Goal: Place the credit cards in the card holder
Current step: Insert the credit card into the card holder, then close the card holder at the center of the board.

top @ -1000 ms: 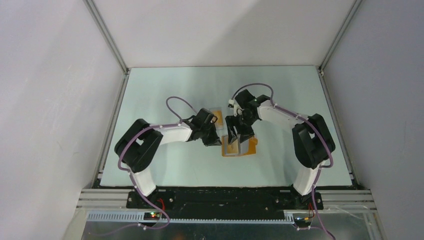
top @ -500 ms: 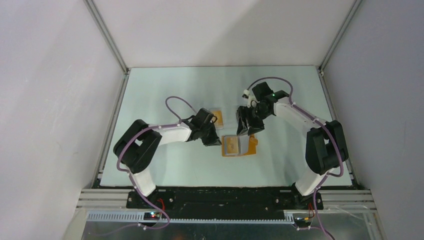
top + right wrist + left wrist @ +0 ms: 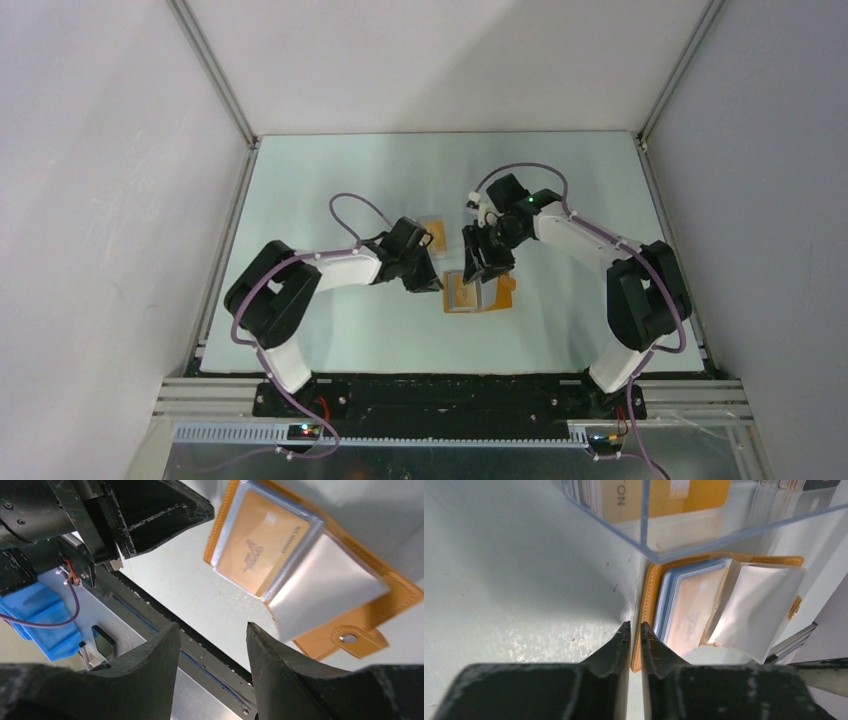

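**A:** How do the jaws of the left gripper [image 3: 634,630] stand?

**B:** They are drawn almost together, with only a slit between them. The tips are down at the table [image 3: 524,555], at the left edge of the card holder [image 3: 480,292]. Its orange border shows in the slit, but I cannot tell whether it is nipped or merely pinned. I judge the tips are there to keep the holder from sliding.

**A:** And the right gripper [image 3: 210,630]?

**B:** Its jaws are spread wide with nothing between them. It hovers over the open holder and carries no card.

**A:** Why does the holder lie open?

**B:** So that the sleeves can be reached. It sits mid-table between the two grippers, spread flat. A tan card [image 3: 260,540] is already in the top pocket. Beside it an empty sleeve [image 3: 325,590] stands lifted, and I judge that one is ready to take a card. The clasp tab [image 3: 350,639] sticks out at the outer edge.

**A:** Where are the remaining credit cards [image 3: 664,500]?

**B:** They are stacked in the clear box [image 3: 646,535], just behind the holder and close by the left gripper.

**A:** What can't you make out?

**B:** How many cards are left, because the frame cuts the box off at the top. The print on the front card is partly hidden behind the box's edge. The lower sleeves are covered by the top one. From above, the right gripper hides part of the holder.
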{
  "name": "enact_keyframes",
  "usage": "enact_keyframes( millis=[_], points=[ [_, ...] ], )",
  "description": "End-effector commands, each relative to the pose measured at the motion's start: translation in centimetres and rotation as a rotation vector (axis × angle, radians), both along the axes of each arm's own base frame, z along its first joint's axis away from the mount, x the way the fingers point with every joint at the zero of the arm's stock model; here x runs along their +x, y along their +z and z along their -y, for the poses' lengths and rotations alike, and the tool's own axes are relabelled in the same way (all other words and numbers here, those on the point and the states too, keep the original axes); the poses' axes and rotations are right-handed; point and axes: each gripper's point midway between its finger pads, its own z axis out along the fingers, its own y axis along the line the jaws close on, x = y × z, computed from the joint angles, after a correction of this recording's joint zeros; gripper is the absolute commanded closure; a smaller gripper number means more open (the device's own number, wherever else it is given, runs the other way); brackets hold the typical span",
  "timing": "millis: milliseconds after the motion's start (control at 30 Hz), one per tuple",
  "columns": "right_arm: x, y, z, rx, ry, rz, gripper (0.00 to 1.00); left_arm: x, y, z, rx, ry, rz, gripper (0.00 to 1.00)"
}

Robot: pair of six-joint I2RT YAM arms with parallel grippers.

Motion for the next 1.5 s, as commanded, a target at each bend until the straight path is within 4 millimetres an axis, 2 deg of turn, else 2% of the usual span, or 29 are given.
enact_keyframes(
  millis=[0, 100, 267, 400, 567, 700, 833, 967, 1300, 1467],
  points=[
    [-0.6, -0.7, -1.5, 0.001, 0.031, -0.009, 0.45, 0.4, 2.4, 0.6, -0.072, -0.023, 0.069, 0.80],
    [-0.7, -1.5, -1.5, -0.022, 0.034, -0.023, 0.45, 0.3, 2.7, 0.9, -0.106, -0.020, 0.070, 0.74],
    [-0.6, -3.0, 0.3, -0.118, 0.016, -0.028, 0.46, 0.3, 3.0, 0.8, -0.140, -0.004, 0.072, 0.67],
    [-0.5, -1.9, 1.0, -0.081, -0.014, -0.007, 0.45, 0.2, 2.9, 0.7, -0.186, 0.007, 0.067, 0.58],
    [0.6, 0.1, 2.9, -0.049, -0.092, 0.059, 0.44, -0.3, 2.3, 1.5, -0.253, 0.001, 0.041, 0.54],
    [1.1, -0.3, 5.5, -0.141, -0.167, 0.100, 0.40, -0.7, 1.7, 1.9, -0.286, -0.005, 0.010, 0.50],
    [1.5, -1.8, 7.7, -0.267, -0.213, 0.106, 0.38, -0.9, 1.1, 2.3, -0.307, -0.003, -0.016, 0.49],
    [1.7, -3.4, 9.1, -0.364, -0.223, 0.098, 0.37, -0.8, 0.5, 2.3, -0.298, 0.003, -0.026, 0.49],
    [2.6, -6.5, 9.3, -0.459, -0.214, 0.078, 0.39, -0.7, -0.4, 2.2, -0.278, 0.009, -0.033, 0.54],
    [3.2, -7.4, 9.8, -0.507, -0.225, 0.080, 0.46, -0.7, -0.3, 2.2, -0.280, 0.003, -0.027, 0.56]
  ],
)
